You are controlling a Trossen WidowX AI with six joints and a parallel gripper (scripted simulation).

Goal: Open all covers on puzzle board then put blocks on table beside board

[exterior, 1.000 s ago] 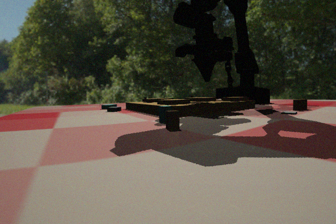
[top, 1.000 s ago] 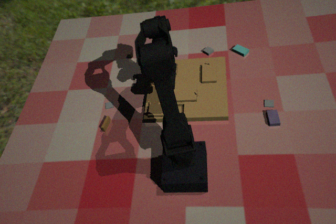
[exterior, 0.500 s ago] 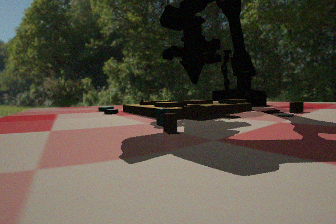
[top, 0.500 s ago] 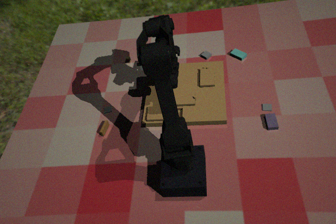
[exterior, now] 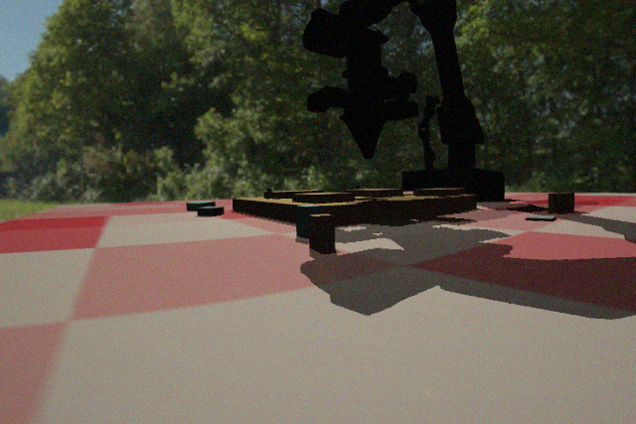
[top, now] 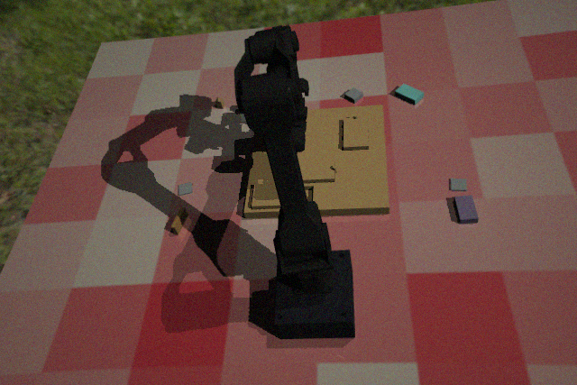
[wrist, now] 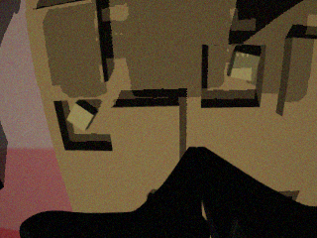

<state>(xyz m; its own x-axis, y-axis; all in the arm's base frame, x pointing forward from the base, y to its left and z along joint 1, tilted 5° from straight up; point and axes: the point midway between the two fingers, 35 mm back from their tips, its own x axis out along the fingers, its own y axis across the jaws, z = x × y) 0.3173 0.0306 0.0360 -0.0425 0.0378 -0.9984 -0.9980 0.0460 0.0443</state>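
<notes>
The tan puzzle board (top: 363,187) (wrist: 129,171) lies flat, partly behind the arm in the top view. Raised covers show at its right (top: 356,133), middle (top: 319,169) and near-left corner (top: 265,198) (wrist: 71,50). The wrist view shows two open wells. A small pale block (wrist: 80,116) sits turned in one, and another pale block (wrist: 242,71) sits in the other. Teal (top: 408,93), purple (top: 466,208) and orange (top: 177,223) blocks rest on the table beside the board. My gripper (exterior: 368,156) (wrist: 196,154) is shut and empty, above the board. Some covers are hidden or in shadow.
Grey pieces (top: 352,95) (top: 185,187) (top: 458,184) lie around the board. In the exterior view, teal (exterior: 303,224) and brown (exterior: 322,234) blocks stand close together beside the board. The arm base (top: 314,306) stands at the near side. The arm's shadow crosses the left side.
</notes>
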